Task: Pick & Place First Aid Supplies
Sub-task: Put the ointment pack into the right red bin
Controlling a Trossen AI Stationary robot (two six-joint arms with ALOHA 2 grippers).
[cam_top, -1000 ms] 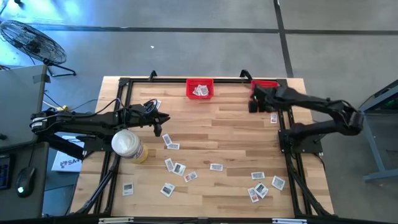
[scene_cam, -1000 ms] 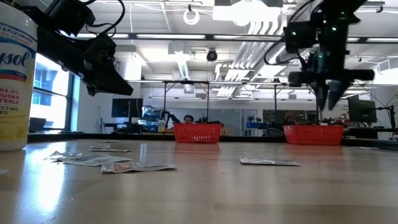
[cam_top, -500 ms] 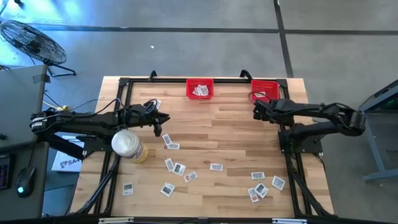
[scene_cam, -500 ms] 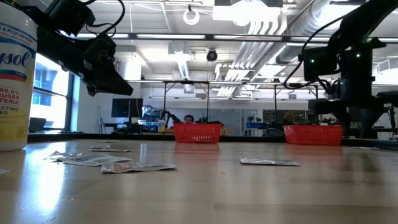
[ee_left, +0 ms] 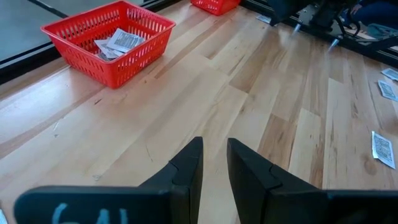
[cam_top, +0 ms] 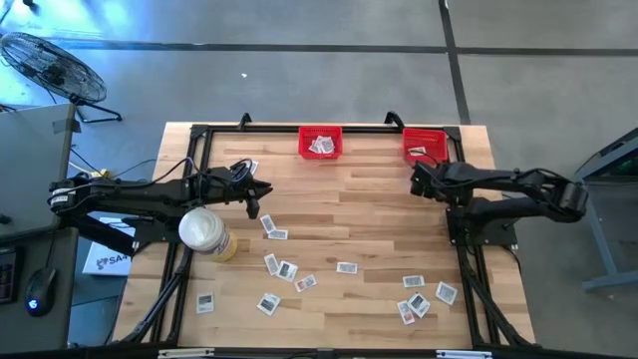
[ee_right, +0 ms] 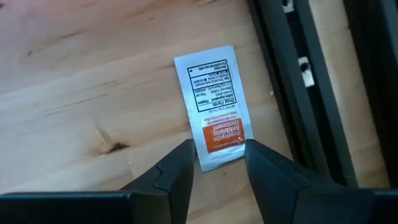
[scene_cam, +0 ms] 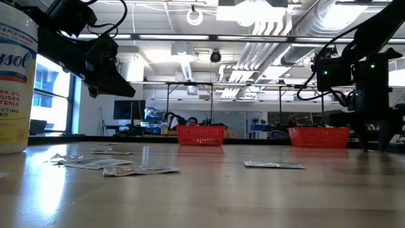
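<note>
While your left arm waits: left gripper (cam_top: 261, 189) hangs at 10 o'clock on the table (cam_top: 379, 214), its fingers (ee_left: 189, 165) a narrow gap apart with nothing between them.
Right gripper: you have it (cam_top: 417, 179) at 2 o'clock, low over the wood, near the rail (ee_right: 292, 74).
Right fingers: apart. They (ee_right: 177, 162) straddle the near end of one packet (ee_right: 214, 106), not clamped on it; you cannot tell if they touch it.
Packet place: flat on the wood, just beside the rail. In the high view the arm hides it.
Packet axis: its long side runs almost in line with your gripper's reach, a little tilted, and roughly along the rail.
Packet ends: orange-banded end lies between the fingertips; the white end with black print points away from the gripper.
Bins: two, both red. One (cam_top: 320, 143) sits at 12 o'clock with packets inside, the other (cam_top: 426, 146) at 1 o'clock with at least one inside.
Loose packets: you can count about thirteen in the high view.
Packet groups: one by the left gripper (cam_top: 249, 168); two at 9 o'clock near centre (cam_top: 271, 228); six from 6 to 7 o'clock (cam_top: 287, 269); four at 4 o'clock (cam_top: 419, 302).
Packet headings: mixed, no shared long axis.
Canister: one (cam_top: 204, 231), white, upright at 9 o'clock, under the left arm.
</note>
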